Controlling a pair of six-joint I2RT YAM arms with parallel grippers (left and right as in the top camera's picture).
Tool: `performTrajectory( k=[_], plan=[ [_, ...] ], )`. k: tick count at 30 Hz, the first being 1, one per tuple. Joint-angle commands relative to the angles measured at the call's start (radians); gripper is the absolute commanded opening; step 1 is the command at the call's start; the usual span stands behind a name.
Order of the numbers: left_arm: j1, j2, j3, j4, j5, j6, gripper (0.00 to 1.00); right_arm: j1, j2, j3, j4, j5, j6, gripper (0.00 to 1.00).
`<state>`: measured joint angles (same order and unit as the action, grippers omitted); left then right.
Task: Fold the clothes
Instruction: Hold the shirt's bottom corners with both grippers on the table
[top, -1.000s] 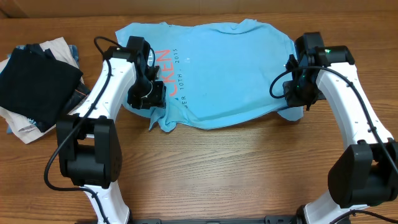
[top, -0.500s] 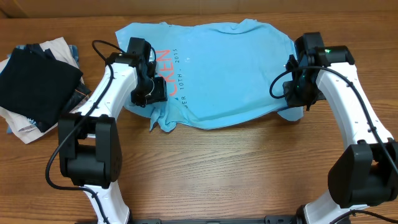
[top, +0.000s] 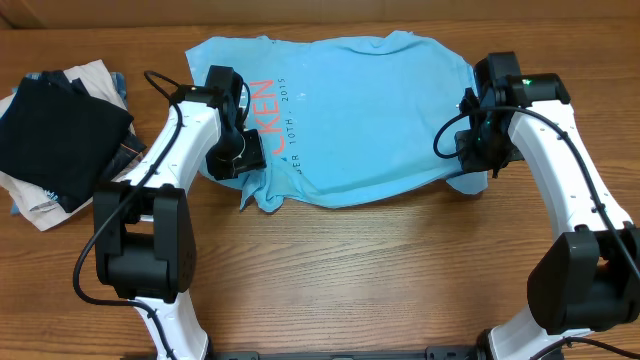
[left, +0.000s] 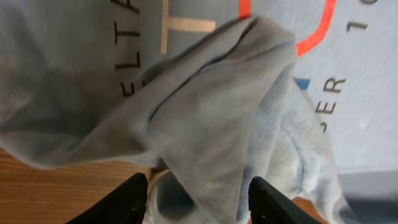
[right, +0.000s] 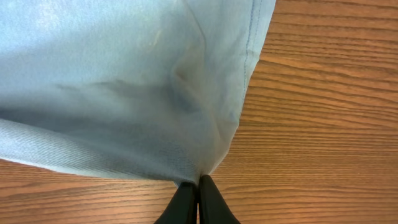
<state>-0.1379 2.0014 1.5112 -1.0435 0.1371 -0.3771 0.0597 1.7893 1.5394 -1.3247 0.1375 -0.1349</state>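
The clothes, a light sky-blue T-shirt (top: 360, 120) with white and orange-red lettering, lie spread across the far half of the table. My left gripper (top: 243, 163) hovers at the shirt's bunched lower-left corner. In the left wrist view a raised fold of the shirt (left: 205, 112) hangs down between the spread fingers (left: 127, 200) of that open gripper (left: 198, 200), unpinched. My right gripper (top: 476, 168) is at the shirt's right edge. In the right wrist view that gripper (right: 198, 190) is shut on a corner of the blue cloth (right: 124, 81), lifting it slightly off the wood.
A black folded garment (top: 60, 135) lies on white and beige garments (top: 40, 205) at the far left. Bare wooden table (top: 380, 270) stretches in front of the shirt, between the two arm bases.
My left gripper nudged slightly toward the lettering and back over the bunched corner. The right arm and the shirt's outline have not moved.
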Motion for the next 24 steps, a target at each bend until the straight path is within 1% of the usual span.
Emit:
performTrajectory(
  k=[1, 4, 6, 12, 14, 16, 24],
  plan=[
    [-0.006, 0.007, -0.005, 0.039, -0.014, -0.048, 0.55, -0.005, -0.005, -0.002, 0.003, -0.001, 0.004, 0.04],
    [-0.007, 0.007, -0.005, 0.078, -0.014, -0.055, 0.54, -0.005, -0.005, -0.002, 0.003, -0.001, 0.004, 0.04],
    [-0.007, 0.007, -0.005, 0.092, -0.013, -0.059, 0.52, -0.005, -0.005, -0.002, 0.003, -0.001, 0.005, 0.04],
    [-0.007, 0.007, -0.006, 0.075, -0.006, -0.107, 0.52, -0.005, -0.005, -0.002, 0.003, -0.001, 0.004, 0.04],
    [-0.007, 0.007, -0.006, 0.053, -0.006, -0.138, 0.52, -0.005, -0.005, -0.002, 0.003, -0.001, 0.004, 0.04],
    [-0.007, 0.007, -0.012, 0.032, -0.006, -0.195, 0.52, -0.005, -0.005, -0.002, 0.004, -0.001, 0.004, 0.04],
    [-0.007, 0.007, -0.067, 0.116, -0.006, -0.231, 0.51, -0.005, -0.005, -0.002, 0.003, -0.001, 0.004, 0.04]
  ],
)
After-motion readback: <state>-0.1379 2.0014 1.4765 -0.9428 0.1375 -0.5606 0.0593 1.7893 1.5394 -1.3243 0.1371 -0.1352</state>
